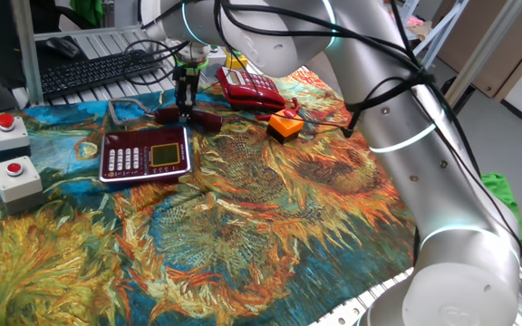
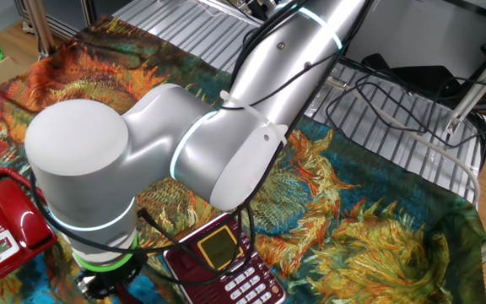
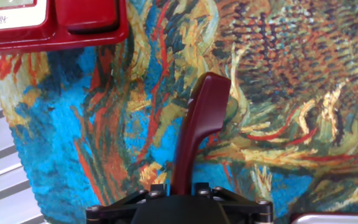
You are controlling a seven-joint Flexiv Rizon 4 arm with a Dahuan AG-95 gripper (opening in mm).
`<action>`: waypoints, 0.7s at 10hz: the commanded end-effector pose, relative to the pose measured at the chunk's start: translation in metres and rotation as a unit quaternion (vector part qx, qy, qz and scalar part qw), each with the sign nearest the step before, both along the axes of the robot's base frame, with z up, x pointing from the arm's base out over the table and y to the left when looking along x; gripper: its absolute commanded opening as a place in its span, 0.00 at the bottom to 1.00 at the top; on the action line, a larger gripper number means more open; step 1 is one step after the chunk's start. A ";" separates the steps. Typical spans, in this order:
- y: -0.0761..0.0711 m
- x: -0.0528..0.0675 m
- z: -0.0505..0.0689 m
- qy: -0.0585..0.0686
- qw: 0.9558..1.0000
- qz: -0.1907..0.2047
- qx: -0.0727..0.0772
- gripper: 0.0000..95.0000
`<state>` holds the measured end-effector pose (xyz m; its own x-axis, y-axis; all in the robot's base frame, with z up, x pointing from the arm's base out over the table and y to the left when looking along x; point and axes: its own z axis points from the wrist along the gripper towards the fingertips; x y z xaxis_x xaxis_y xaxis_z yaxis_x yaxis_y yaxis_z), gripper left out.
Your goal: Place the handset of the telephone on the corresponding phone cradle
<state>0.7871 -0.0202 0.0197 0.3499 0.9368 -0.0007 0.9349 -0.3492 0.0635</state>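
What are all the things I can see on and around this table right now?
handset: one, dark maroon, lying on the cloth just behind the flat phone base, gripped near its middle.
phone cradle: one, dark maroon with white keys and a yellowish display, flat on the cloth.
red telephone: one, bright red, at the far side of the cloth.
orange block: one, orange, beside the red telephone.
button boxes: two, grey with red buttons, at the cloth's edge.
keyboard: one, black, behind the cloth.
tablecloth: one, sunflower print in blue, yellow and orange, covering the table.
gripper: one, black, pointing down, closed on the handset.
robot arm: one, silver-grey.
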 end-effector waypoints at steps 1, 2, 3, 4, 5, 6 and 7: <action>0.002 -0.001 0.004 0.003 1.000 0.003 0.000 1.00; 0.002 -0.001 0.007 0.004 1.000 0.005 0.002 1.00; 0.003 -0.001 0.012 0.005 1.000 0.010 0.006 1.00; 0.004 -0.001 0.015 0.006 1.000 0.014 0.009 1.00; 0.004 -0.002 0.015 0.010 1.000 0.016 0.016 1.00; 0.005 -0.003 0.014 0.015 1.000 0.021 0.016 1.00; 0.005 -0.004 0.014 0.023 0.999 0.028 0.016 1.00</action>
